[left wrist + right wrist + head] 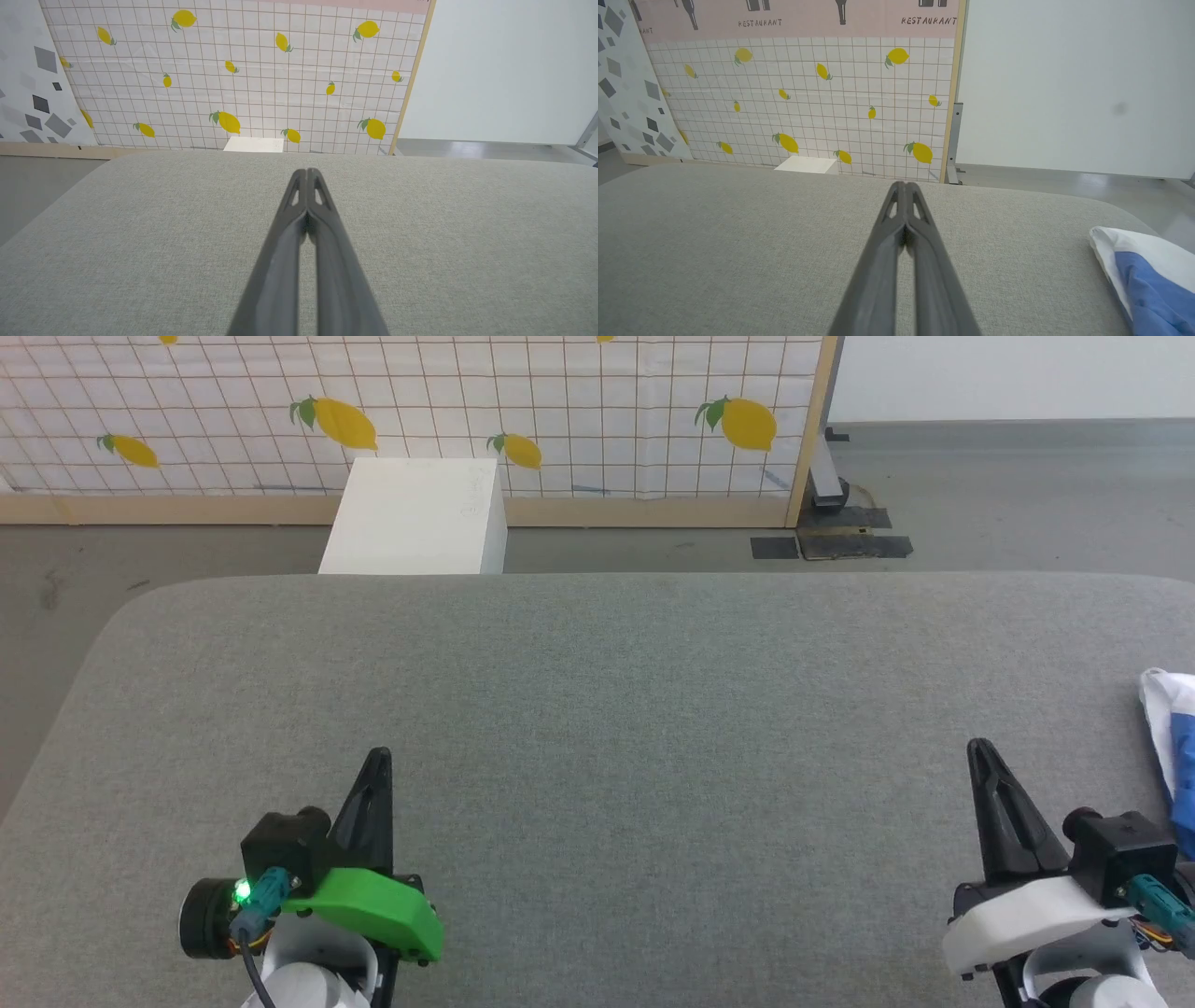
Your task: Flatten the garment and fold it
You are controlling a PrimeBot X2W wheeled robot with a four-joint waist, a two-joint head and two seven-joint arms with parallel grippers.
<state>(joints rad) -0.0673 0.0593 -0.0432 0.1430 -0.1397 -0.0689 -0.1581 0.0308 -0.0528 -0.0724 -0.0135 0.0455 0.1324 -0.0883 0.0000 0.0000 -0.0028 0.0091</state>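
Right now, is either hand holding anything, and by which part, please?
Nothing is held: the left hand and the right hand are both shut and empty, and the garment lies untouched.

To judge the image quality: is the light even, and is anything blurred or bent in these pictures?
Head view: soft even light, only faint shadows on the fabric-covered table; the garment is cut by the right edge. Left wrist view: the lemon panel's wooden edge leans, wide-angle. Right wrist view: fingers soft near the bottom.
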